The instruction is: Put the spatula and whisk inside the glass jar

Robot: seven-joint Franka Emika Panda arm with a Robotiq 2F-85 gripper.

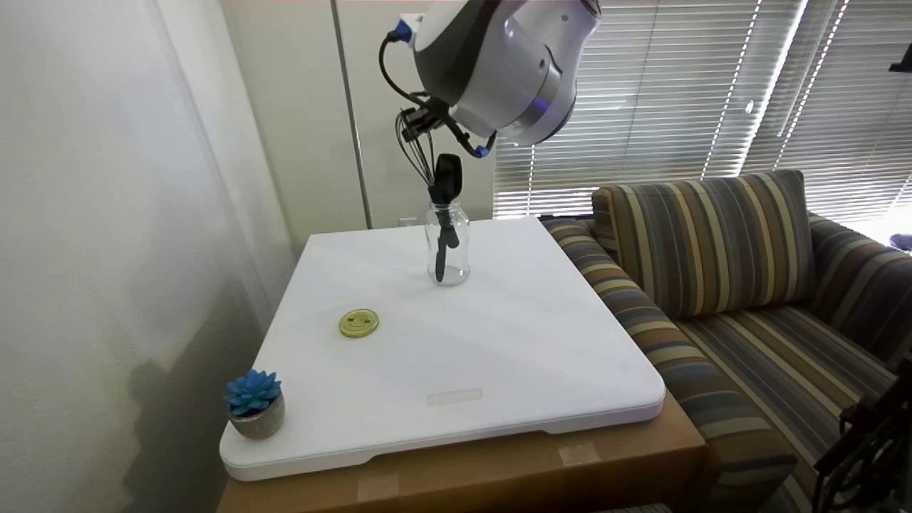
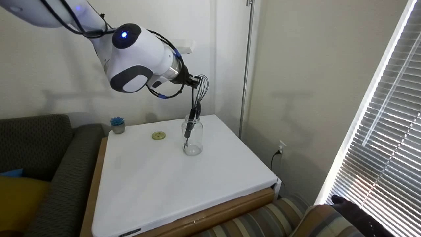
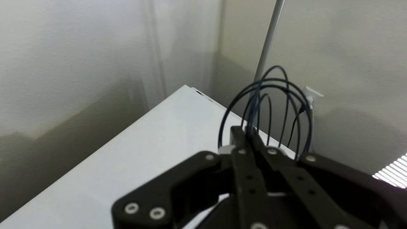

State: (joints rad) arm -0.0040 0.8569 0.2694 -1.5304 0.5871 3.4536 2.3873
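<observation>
Your black two-fingered gripper [image 3: 248, 135] pinches the wire top of the thin black whisk [image 3: 253, 108]. Below it, the whisk's handle and the long black oval-headed spatula [image 1: 448, 174] both poke into the clear, round glass jar [image 2: 197, 136].

White robot arm [image 2: 146, 54] bent, wrist [image 2: 174, 70] tilted slightly down — fingers [image 3: 244, 167] pinched nearly together

Spatula [image 1: 449, 171] and whisk [image 1: 432, 189] are black, lid [image 1: 358, 323] gold, armchair [image 1: 712, 256] striped.
</observation>
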